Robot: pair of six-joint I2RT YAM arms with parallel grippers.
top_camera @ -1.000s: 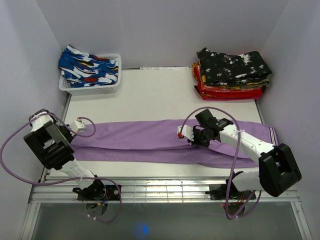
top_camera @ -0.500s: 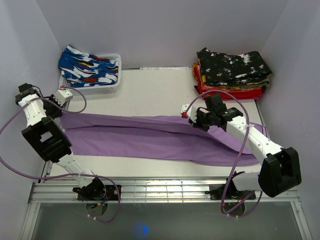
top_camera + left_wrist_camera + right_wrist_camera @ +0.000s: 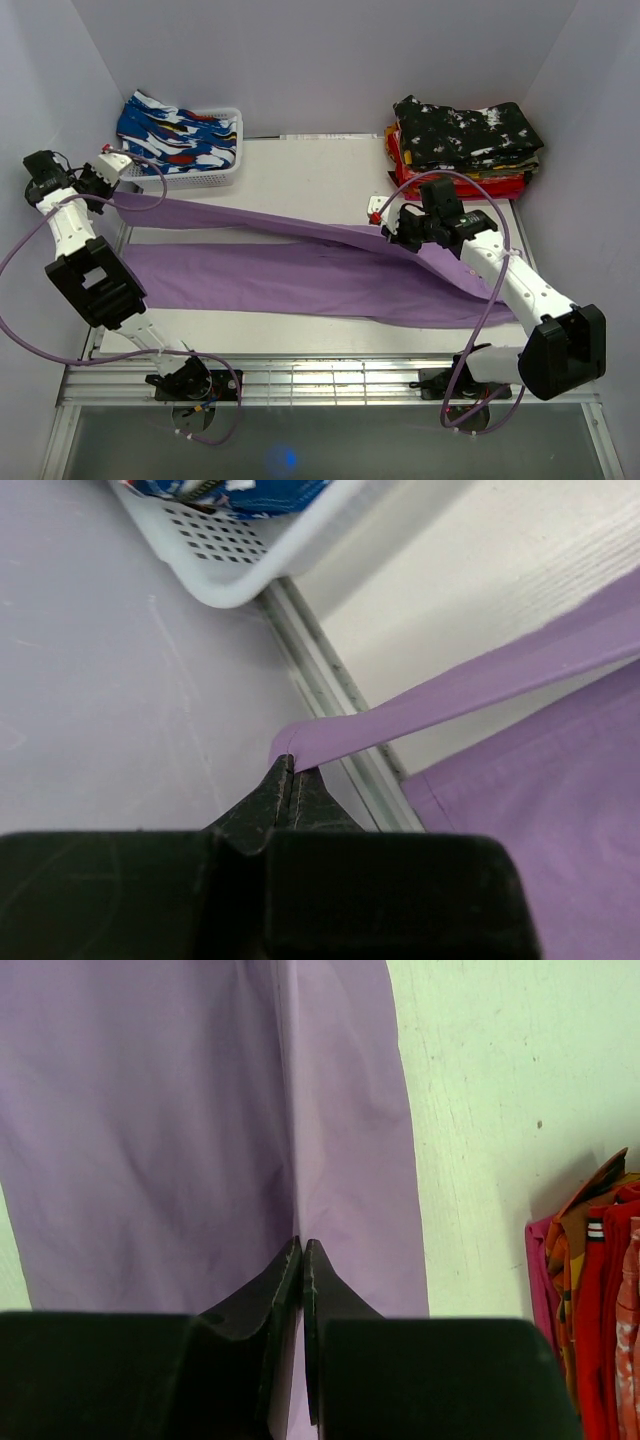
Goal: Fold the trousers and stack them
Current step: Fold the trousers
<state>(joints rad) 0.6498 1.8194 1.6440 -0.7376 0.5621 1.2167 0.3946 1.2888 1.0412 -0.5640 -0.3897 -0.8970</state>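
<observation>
Purple trousers (image 3: 300, 280) lie lengthwise across the table, one long edge lifted and stretched between both grippers. My left gripper (image 3: 108, 192) is shut on the trousers' left end, raised near the basket; in the left wrist view the fabric (image 3: 450, 695) runs taut from my closed gripper (image 3: 288, 770). My right gripper (image 3: 390, 233) is shut on the lifted fold toward the right; in the right wrist view the cloth (image 3: 200, 1110) hangs from my pinched gripper (image 3: 301, 1250).
A white basket (image 3: 185, 178) holding blue patterned trousers (image 3: 175, 135) stands at the back left. A stack of folded trousers (image 3: 465, 145), black on red, sits at the back right. Walls close in on both sides.
Both grippers have risen and moved toward the back, lifting the trousers' upper edge off the table; the left one went up and left beside the basket.
</observation>
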